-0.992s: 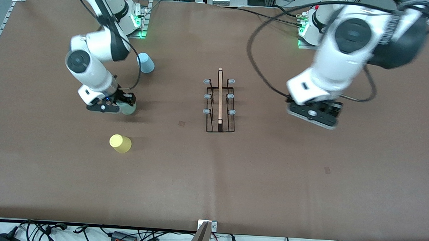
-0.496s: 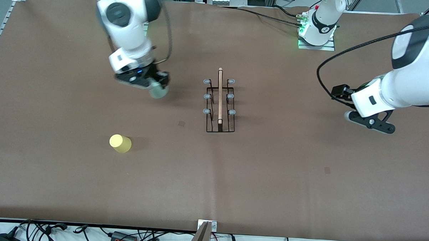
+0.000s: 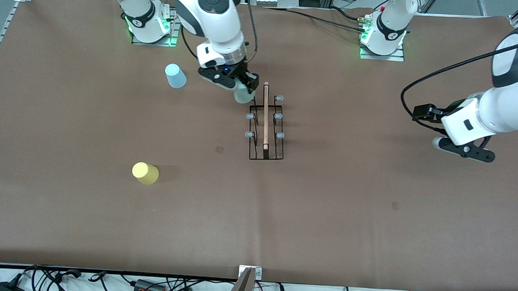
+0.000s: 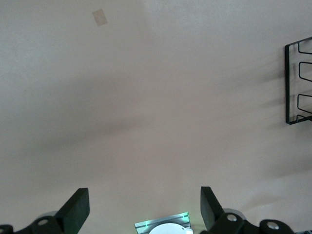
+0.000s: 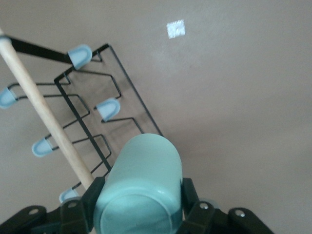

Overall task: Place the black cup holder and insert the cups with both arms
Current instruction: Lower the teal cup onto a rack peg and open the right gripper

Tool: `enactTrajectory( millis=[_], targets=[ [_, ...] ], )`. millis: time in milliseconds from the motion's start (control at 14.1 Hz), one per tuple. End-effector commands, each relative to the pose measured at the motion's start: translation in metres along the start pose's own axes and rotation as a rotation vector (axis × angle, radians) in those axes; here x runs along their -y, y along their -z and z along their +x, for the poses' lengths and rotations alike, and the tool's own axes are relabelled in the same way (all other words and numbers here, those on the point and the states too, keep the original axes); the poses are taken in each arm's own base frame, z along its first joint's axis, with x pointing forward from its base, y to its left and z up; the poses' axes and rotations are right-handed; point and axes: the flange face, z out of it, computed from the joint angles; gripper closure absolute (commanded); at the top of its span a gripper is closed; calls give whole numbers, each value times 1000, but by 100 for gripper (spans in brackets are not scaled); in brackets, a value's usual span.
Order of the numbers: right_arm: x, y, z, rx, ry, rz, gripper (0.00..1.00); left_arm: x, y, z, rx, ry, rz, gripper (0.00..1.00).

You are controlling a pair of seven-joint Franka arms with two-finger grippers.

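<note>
The black cup holder (image 3: 266,122) stands mid-table with its wooden rod (image 3: 265,115) on top. It also shows in the right wrist view (image 5: 97,117), and one corner of it shows in the left wrist view (image 4: 297,83). My right gripper (image 3: 243,85) is shut on the mint green cup (image 3: 244,96) and holds it over the prong at the rack's end nearest the arm bases. In the right wrist view the cup (image 5: 141,190) sits between the fingers (image 5: 92,200). The light blue cup (image 3: 175,76) and the yellow cup (image 3: 145,173) stand upside down toward the right arm's end. My left gripper (image 3: 465,149) is open and empty (image 4: 144,212).
Small tape squares (image 3: 219,149) (image 3: 394,205) lie on the brown table cover. The arm bases (image 3: 149,25) (image 3: 383,38) stand along the edge farthest from the front camera. Cables lie past the nearest edge.
My right arm has lifted the mint green cup and carried it from the right arm's end to the rack. My left arm has swung away from the rack toward its own end.
</note>
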Motion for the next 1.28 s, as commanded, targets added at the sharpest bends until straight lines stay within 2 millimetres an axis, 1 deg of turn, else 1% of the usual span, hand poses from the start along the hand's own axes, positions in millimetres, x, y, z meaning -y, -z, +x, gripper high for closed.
enactTrajectory(
  millis=[0,71,142,213,283,354,425,496,567,638,709,780,921,1063,1205],
  targets=[
    [8,-14,-2,7,-9,-3,93,-1,8,-5,-3,8,6,0],
    [11,-20,-8,9,2,6,93,-2,13,-10,-17,16,20,0],
    [12,-29,-9,16,4,3,89,-13,15,-22,-31,22,48,0],
    [13,-36,-8,20,3,7,75,-7,19,-34,-119,55,64,0],
    [14,-39,-7,22,3,15,52,0,19,-48,-193,79,67,0],
    [14,-41,-7,23,6,13,9,4,10,-59,-243,83,73,0],
    [13,-41,-7,23,15,11,0,7,11,-69,-306,100,85,0],
    [13,-41,-5,22,26,11,0,5,11,-71,-331,98,91,0],
    [11,-34,4,15,34,17,0,6,13,-72,-331,104,90,0],
    [4,-21,27,0,17,20,0,6,13,-72,-330,103,90,0],
    [-2,-10,40,-7,24,1,0,8,16,-71,-330,105,88,0],
    [-11,5,55,-16,65,-18,0,10,22,-66,-323,111,84,0],
    [-39,22,103,-15,175,-65,0,10,27,-64,-281,145,69,0],
    [-78,24,160,24,298,-127,0,8,25,-67,-254,202,59,0],
    [-118,21,218,37,358,-139,0,2,25,-67,-248,271,50,0]
  ],
)
